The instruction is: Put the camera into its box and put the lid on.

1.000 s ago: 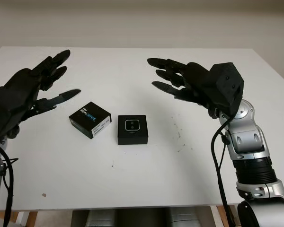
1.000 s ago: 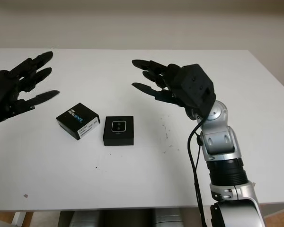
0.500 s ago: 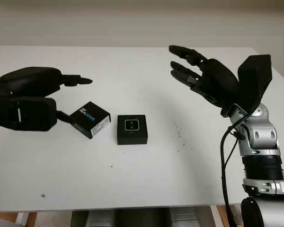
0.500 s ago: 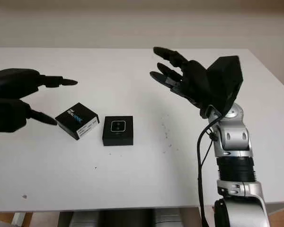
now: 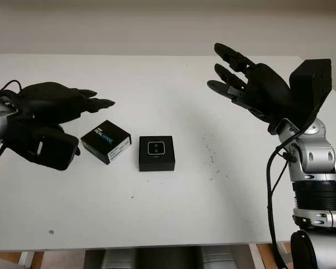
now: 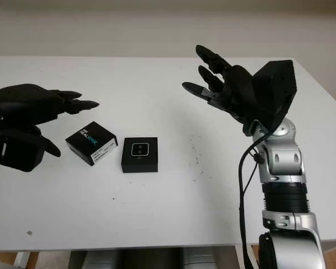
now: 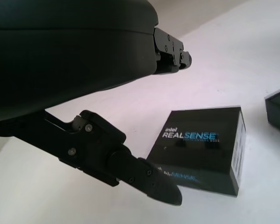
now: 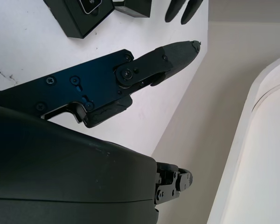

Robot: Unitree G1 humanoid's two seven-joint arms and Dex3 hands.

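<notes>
Standing on the white table (image 5: 173, 218), side by side near the middle: the RealSense lid (image 5: 106, 141), turned a little askew, and just beside it the open black box (image 5: 157, 153) with the camera (image 5: 157, 148) already lying inside. Hovered just beside the lid, on its far side from the box: the left hand (image 5: 47, 120), fingers uncurled, holding nothing. Raised well apart over the far side: the right hand (image 5: 252, 89), uncurled too, holding nothing. Looked like the lid was next, left hand far nearer.

The lid (image 7: 200, 149) at nine o'clock of the matt black box (image 5: 157, 153) looks like glossy printed cardboard, on a smooth, matt white table (image 5: 173, 213).
</notes>
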